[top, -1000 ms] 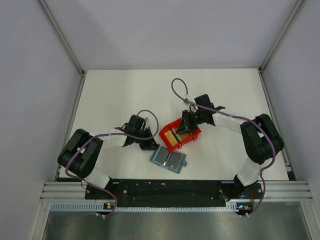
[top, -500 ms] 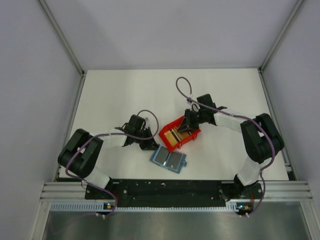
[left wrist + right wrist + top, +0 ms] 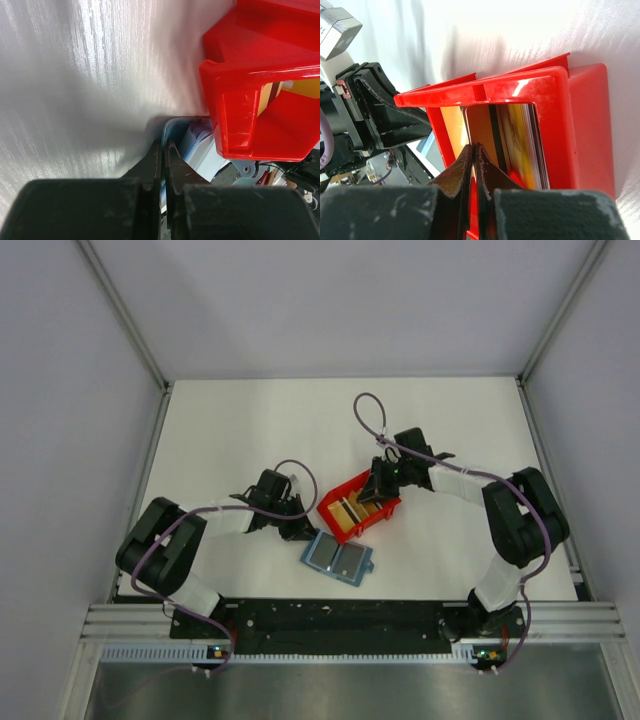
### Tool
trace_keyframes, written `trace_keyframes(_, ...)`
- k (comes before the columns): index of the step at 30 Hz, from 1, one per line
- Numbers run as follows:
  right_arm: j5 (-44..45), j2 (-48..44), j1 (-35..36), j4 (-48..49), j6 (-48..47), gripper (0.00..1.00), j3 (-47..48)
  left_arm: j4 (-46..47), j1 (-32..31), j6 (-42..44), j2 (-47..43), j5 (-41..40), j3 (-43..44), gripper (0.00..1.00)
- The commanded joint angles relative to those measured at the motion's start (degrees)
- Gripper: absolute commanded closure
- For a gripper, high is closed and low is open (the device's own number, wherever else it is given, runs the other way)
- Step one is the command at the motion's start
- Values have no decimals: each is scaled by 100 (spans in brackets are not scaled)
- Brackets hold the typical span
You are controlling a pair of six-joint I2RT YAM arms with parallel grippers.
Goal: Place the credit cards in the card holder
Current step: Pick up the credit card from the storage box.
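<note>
The card holder [image 3: 338, 558] lies open on the table, teal-blue with grey pockets, just in front of a red bin [image 3: 388, 506]. The credit cards [image 3: 350, 510] stand on edge inside the bin. My left gripper [image 3: 300, 531] sits low at the holder's far left corner; in the left wrist view it [image 3: 163, 145] is shut on the edge of the holder [image 3: 200, 142]. My right gripper [image 3: 374, 496] reaches into the bin; in the right wrist view it [image 3: 472, 146] is shut on the edge of a tan card [image 3: 482, 127] with a black stripe, next to several more cards [image 3: 522, 142].
The red bin [image 3: 235, 115] rests against the holder's far edge, its rim [image 3: 520, 87] right in front of my right fingers. The left gripper's body [image 3: 390, 125] shows just beyond the bin. White table lies all round, with metal frame rails at the sides.
My right gripper has shifted slightly to the right in the bin and the tan card stands more upright. The left arm and the holder have not moved.
</note>
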Motion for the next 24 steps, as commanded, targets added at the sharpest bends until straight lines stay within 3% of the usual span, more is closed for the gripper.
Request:
trace_keyframes(1,-357,-372,-1,221,55,100,-24,-229,-8,180,248,-532,-39,100)
trace_keyframes(8,-578,-391,-1,319,187,100,2,-238,-8,198,257,-523,-30,100)
trace_keyframes(16,1143,-268,367,-770,-533,100,362,-220,-8,189,240,-532,-57,100)
trace_keyframes(24,1839,-197,781,-1166,-902,100,556,-220,-8,171,240,-523,-65,100)
